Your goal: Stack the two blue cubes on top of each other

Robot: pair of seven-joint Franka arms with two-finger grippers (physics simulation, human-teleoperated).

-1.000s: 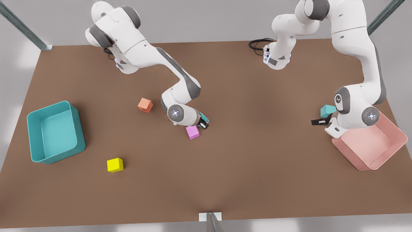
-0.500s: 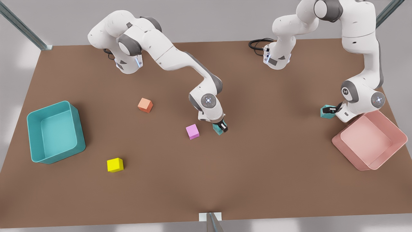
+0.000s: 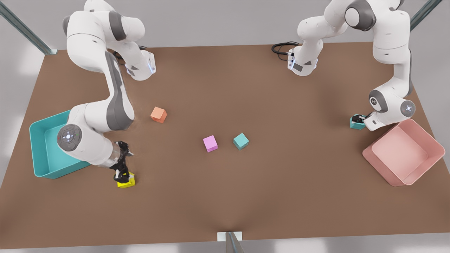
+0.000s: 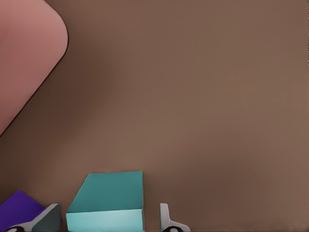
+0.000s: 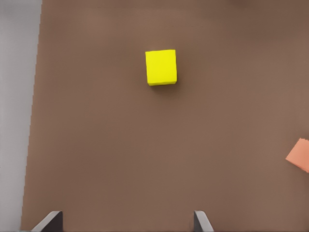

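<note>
One blue cube (image 3: 240, 141) sits free on the brown table near the middle. The other blue cube (image 3: 355, 123) lies at the front view's right, beside the pink bin. My left gripper (image 3: 358, 120) is down over it. In the left wrist view that cube (image 4: 108, 203) sits between my open fingers (image 4: 165, 220) with a small gap on each side. My right gripper (image 3: 122, 174) hangs at the front view's left, over the yellow cube (image 3: 127, 181). Its fingers (image 5: 52, 220) are spread wide with nothing between them.
A pink cube (image 3: 210, 143) lies just left of the middle blue cube. An orange cube (image 3: 158, 114) sits farther back. A teal bin (image 3: 52, 116) stands at the front view's left edge, a pink bin (image 3: 432, 140) at the right. A purple shape (image 4: 19, 208) lies beside my left gripper.
My right gripper let go of the blue cube beside the pink cube and swung left to the yellow cube. My left gripper came down around the other blue cube.
</note>
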